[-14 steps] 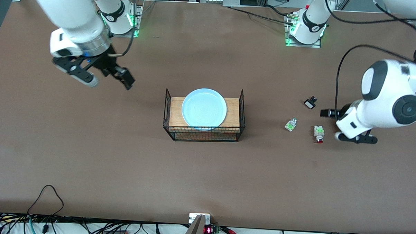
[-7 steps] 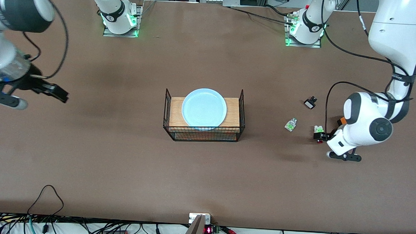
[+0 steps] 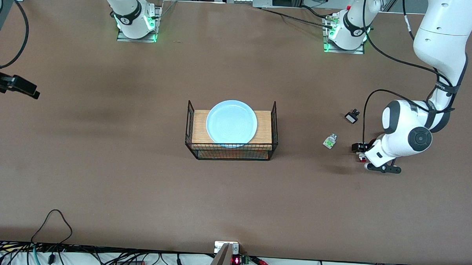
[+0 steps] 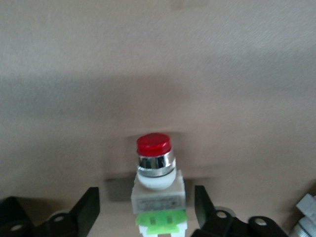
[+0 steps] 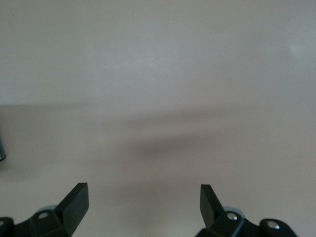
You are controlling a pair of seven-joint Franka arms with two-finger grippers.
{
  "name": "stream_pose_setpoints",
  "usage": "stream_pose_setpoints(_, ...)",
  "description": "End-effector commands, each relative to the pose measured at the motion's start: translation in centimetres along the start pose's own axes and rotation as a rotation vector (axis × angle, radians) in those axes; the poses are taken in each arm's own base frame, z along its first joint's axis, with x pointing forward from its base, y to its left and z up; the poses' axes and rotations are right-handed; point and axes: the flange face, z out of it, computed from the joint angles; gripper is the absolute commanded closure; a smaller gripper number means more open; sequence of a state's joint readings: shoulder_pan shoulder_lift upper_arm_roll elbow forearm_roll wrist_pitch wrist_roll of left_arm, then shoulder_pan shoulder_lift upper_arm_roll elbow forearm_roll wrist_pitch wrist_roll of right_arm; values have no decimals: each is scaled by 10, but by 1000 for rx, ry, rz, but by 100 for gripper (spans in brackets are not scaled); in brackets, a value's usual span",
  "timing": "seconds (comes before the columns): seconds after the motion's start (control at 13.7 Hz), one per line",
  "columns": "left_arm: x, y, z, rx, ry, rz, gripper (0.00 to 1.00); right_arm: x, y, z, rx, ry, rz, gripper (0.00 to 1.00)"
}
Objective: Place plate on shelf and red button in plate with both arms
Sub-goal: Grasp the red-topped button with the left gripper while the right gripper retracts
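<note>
I've dropped my left gripper (image 4: pixel 145 215) over red button (image 4: pixel 154 185); jaws wide, empty, straddling it, red tip pointing straight ahead

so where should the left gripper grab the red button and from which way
Grip the white square body of the red button, between its green end and its chrome collar. It lies on its side on the table, and the left gripper is open with a finger on each side of that body. The flat sides suit the pads; the rounded red cap would probably slip.
</note>
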State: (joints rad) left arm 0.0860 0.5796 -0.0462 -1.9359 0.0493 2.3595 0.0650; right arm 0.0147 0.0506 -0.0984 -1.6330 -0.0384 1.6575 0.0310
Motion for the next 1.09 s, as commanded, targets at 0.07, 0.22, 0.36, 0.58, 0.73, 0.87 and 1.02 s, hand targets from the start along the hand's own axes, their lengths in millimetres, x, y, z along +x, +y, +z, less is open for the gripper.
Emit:
stream_pose_setpoints(0.07, -6, 2, -20, 13, 16, 7, 73, -10, -13, -1, 11, -16, -36, 0)
stream_pose_setpoints(0.22, -5, 3, -25, 14, 24, 7, 78, -14, -34, -4, 6, -19, -76, 0)
stream_pose_setpoints(0.36, -5, 6, -49, 21, 45, 12, 81, -14, -42, -1, 2, -23, -91, 0)
stream_pose_setpoints(0.58, 8, 30, -129, 21, -15, 45, 82, -13, -42, 3, 1, -48, -90, 0)
stream_pose_setpoints(0.73, 7, 59, -190, 14, -61, 91, 82, -15, -43, 0, 1, -45, -93, 0)
stream_pose_setpoints(0.87, 2, 92, -241, 0, -61, 140, 82, -14, -45, -1, 1, -37, -96, 0)
stream_pose_setpoints(1.02, -17, 158, -289, 2, -78, 90, 81, -14, -52, 1, 1, -36, -108, 0)
